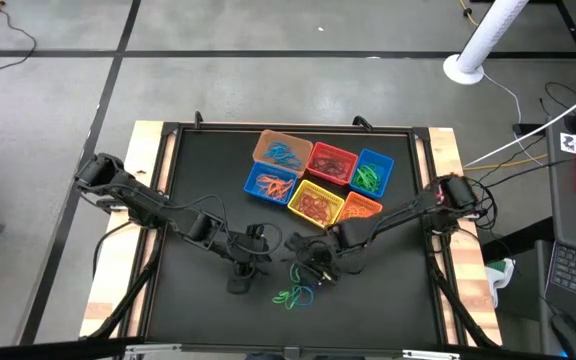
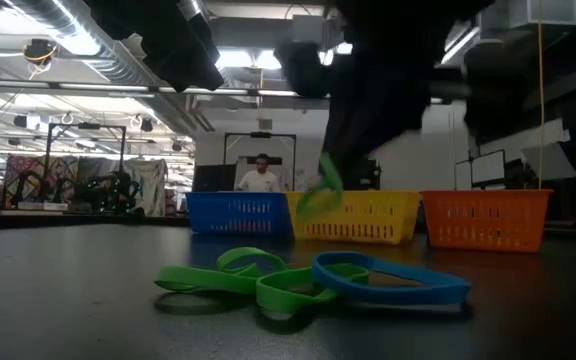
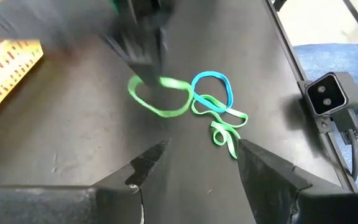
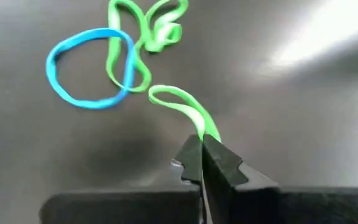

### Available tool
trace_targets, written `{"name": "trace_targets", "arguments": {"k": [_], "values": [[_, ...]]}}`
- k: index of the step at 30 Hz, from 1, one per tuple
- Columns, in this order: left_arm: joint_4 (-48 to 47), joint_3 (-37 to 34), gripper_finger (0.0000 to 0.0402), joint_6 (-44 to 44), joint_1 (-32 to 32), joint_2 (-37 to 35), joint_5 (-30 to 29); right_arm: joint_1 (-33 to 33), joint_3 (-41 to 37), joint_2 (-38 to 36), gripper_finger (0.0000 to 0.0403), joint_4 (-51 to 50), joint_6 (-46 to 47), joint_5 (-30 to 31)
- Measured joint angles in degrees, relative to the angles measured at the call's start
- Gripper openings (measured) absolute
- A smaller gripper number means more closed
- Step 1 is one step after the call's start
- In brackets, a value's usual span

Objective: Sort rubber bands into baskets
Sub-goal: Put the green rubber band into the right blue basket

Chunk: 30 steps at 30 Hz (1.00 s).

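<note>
Green band (image 4: 182,107) pinched at one end in the right pincer (image 4: 202,148), its jaws pressed together on the loop, rest of it trailing free. Reading across from the left of the cluster of baskets: left pincer (image 3: 194,158) hangs over the dark counter (image 1: 198,180) in line with the left end of and nearer than the cluster, jaws apart, nothing between them, pointed toward the loose pile. Right pincer sits just near-side of the yellow basket (image 1: 316,202), between it and the pile. Pile itself: one blue band (image 4: 86,67) and what looks like two or three green bands (image 4: 148,28), overlapping, lying flat on the counter on the near side of the yellow basket. Cluster, left to right: tan-orange basket (image 1: 281,149) and blue basket (image 1: 271,183) both with bands inside, mostly blue and orange; red basket (image 1: 332,163) with red bands; yellow basket holding reddish bands; a second blue basket (image 1: 372,172) with green ones; orange basket (image 1: 360,207) with orange bands. Judgement: sorting is nearly finished; the bulk is already in baskets. Left to do: carry the held green band over, likely to the far-right blue basket where the greens sit, then clear the last few loops.
</note>
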Motion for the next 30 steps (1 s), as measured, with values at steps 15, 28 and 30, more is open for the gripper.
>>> {"name": "trace_targets", "arguments": {"k": [15, 28, 30], "values": [[0.4, 0.0, 0.0180, 1.8, 0.0, 0.0, 0.0, -8.7, 0.0, -18.7, 0.0006, -21.3, 7.1, 14.3], [0.4, 0.0, 0.0180, 1.9, 0.1, 0.0, -0.1, -29.2, 0.0, -24.5, 0.0005, -41.3, 8.5, 16.8], [0.3, 0.0, 0.0180, 1.9, 0.2, 0.0, -0.1, -33.1, 0.0, -24.4, 0.0005, -43.2, 8.5, 16.8]]}}
